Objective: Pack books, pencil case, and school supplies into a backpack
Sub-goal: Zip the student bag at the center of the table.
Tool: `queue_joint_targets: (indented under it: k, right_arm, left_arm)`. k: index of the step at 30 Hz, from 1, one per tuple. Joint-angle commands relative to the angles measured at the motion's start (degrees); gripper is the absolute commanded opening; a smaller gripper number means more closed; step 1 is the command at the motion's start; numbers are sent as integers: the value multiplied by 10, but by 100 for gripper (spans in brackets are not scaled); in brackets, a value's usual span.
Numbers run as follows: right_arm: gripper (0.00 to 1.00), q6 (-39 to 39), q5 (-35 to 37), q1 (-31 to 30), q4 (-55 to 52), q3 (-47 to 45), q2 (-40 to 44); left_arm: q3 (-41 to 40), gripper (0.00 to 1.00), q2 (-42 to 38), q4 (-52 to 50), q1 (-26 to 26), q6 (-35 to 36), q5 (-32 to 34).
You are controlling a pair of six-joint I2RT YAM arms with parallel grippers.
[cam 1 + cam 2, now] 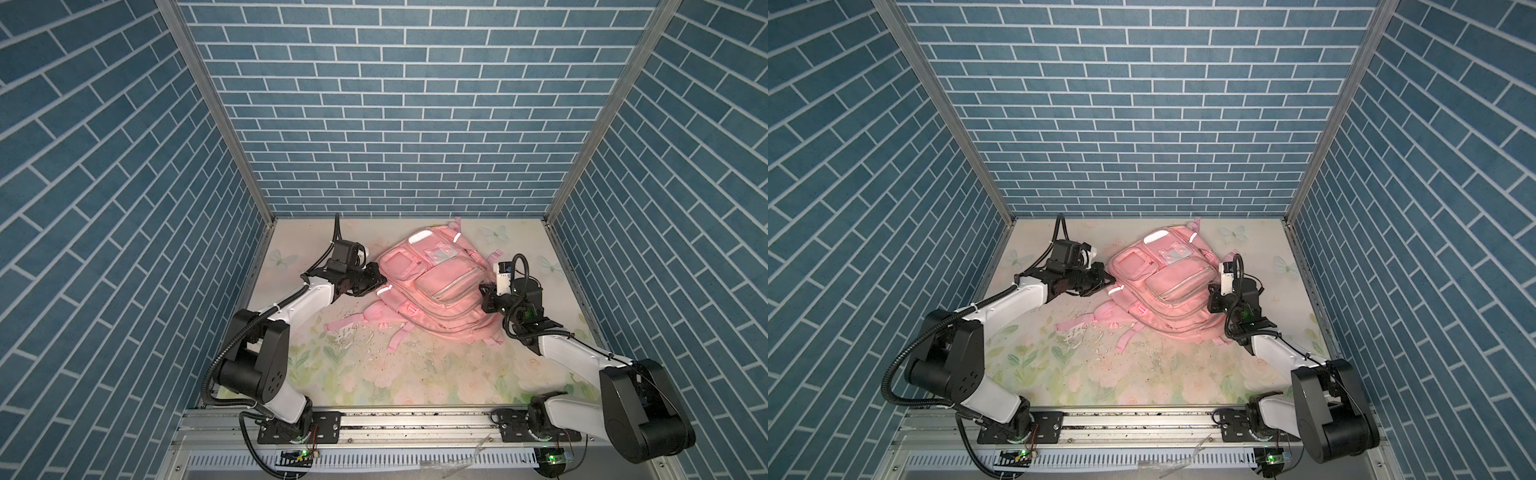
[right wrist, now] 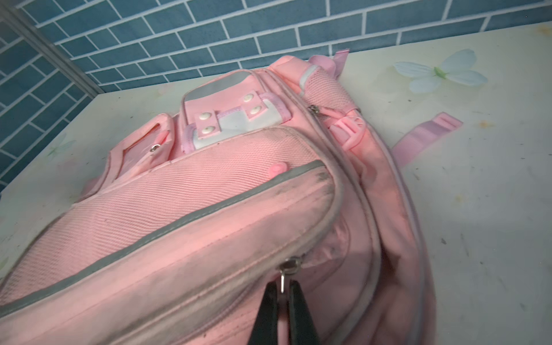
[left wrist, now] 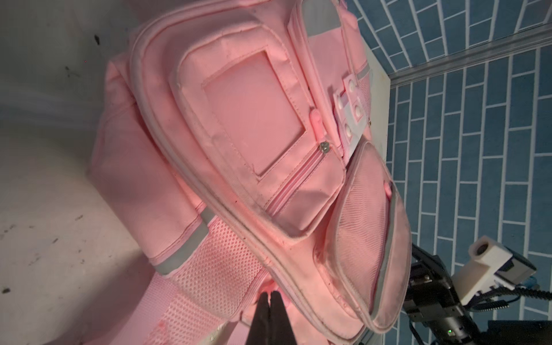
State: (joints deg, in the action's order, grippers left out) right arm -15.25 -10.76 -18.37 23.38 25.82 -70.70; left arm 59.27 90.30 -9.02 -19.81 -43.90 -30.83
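Observation:
The pale pink backpack (image 1: 432,286) (image 1: 1163,286) lies front-up at the back middle of the table, all its zips shut. My left gripper (image 1: 381,279) (image 1: 1112,281) (image 3: 270,294) is at its left side, shut on a small pink tab by the mesh side pocket (image 3: 218,268). My right gripper (image 1: 484,291) (image 1: 1212,291) (image 2: 282,283) is at its right side, shut on the metal zipper pull (image 2: 282,279) of the large front pocket (image 2: 179,209). The books, pencil case and school supplies are out of view.
Pink straps (image 1: 399,353) trail from the backpack toward the front of the floral tabletop (image 1: 415,382). White flakes and dark specks (image 1: 345,349) lie near them. Blue brick walls (image 1: 395,124) enclose three sides. A metal rail (image 1: 415,424) runs along the front.

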Motion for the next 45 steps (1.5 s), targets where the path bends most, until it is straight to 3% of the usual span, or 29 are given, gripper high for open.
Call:
queue_joint_targets:
  k: [1, 3, 6, 9, 13, 17, 20, 27, 34, 42, 45]
  right_arm:
    - [0, -27, -24, -45, 9, -7, 27]
    - [0, -51, -3, -68, 10, -12, 41]
    - [0, -66, 22, -104, 2, -14, 54]
    - [0, -70, 37, -136, -14, -8, 60]
    - [0, -68, 46, -164, -22, -7, 63]
    - [0, -66, 52, -183, -17, -12, 66]
    - [0, -62, 56, -194, -14, -12, 67]
    - [0, -57, 62, -204, -5, -23, 80]
    - [0, -54, 60, -205, -4, -22, 77]
    - [0, -28, 58, -230, -9, -6, 62]
    - [0, -28, 65, -233, -12, -5, 60]
  left_arm:
    - [8, 19, -31, 27, -24, -27, 15]
    - [-16, 39, -59, 56, -55, -80, 34]
    - [-68, 51, -105, 123, -111, -194, 68]
    - [-125, 54, -156, 187, -169, -320, 139]
    - [-151, 60, -180, 222, -254, -414, 226]
    - [-174, 60, -155, 285, -313, -489, 277]
    - [-174, 60, -106, 346, -333, -542, 270]
    - [-140, 60, -31, 339, -339, -548, 320]
    - [-99, 60, -3, 302, -337, -525, 393]
    - [-94, 58, 37, 291, -319, -540, 393]
    - [-113, 50, 32, 284, -310, -541, 393]
